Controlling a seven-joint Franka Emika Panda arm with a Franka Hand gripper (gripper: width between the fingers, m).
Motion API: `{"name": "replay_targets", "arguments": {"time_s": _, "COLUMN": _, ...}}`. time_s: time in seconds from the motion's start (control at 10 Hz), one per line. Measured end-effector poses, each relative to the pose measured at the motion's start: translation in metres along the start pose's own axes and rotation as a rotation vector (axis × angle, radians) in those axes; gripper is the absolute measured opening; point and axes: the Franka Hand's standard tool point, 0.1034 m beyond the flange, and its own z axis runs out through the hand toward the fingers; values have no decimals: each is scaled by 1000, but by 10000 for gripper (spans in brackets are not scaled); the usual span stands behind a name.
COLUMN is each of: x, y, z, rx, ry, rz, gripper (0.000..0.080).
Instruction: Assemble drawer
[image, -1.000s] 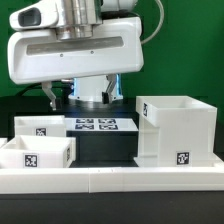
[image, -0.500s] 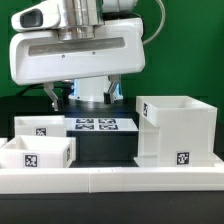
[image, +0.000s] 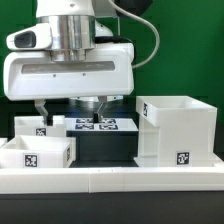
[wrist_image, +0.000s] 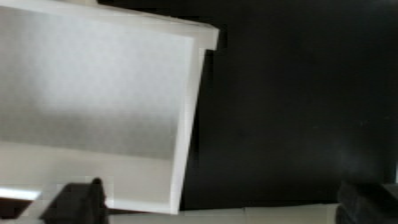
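Observation:
The drawer's tall white shell (image: 176, 130) stands at the exterior view's right, with a tag low on its front. Two shallow white trays lie at the left: the near tray (image: 38, 153) and the far tray (image: 37, 124), each with a tag. My gripper (image: 68, 108) hangs open and empty above the near tray and the black table, and its dark fingertips (image: 42, 107) are spread wide. In the wrist view a white tray (wrist_image: 98, 110) fills one side, and my gripper (wrist_image: 224, 205) has one finger (wrist_image: 75, 199) over the tray's edge.
The marker board (image: 97, 125) lies flat on the table behind the trays, under the arm. A long low white border rail (image: 110, 181) runs along the front. Black tabletop (wrist_image: 294, 100) shows beside the tray in the wrist view.
The arm has moved toward the exterior view's left and a little lower, so the fingers now hang over the near tray. The jaws stay open. The drawer parts have not moved.

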Motion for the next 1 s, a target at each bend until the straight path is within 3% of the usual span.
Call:
{"name": "replay_targets", "arguments": {"time_s": 0.1, "x": -1, "y": 6, "z": 7, "rx": -3, "ry": 8, "rz": -20, "gripper": 649}}
{"name": "replay_targets", "arguments": {"time_s": 0.5, "x": -1, "y": 6, "z": 7, "rx": -2, "ry": 6, "rz": -21, "gripper": 649}}
{"name": "replay_targets", "arguments": {"time_s": 0.6, "x": -2, "y": 12, "z": 8, "rx": -2, "ry": 6, "rz": -12, "gripper": 649}}
{"name": "replay_targets", "arguments": {"time_s": 1.0, "x": -22, "y": 22, "z": 47, "rx": -33, "ry": 27, "rz": 12, "gripper": 649}}
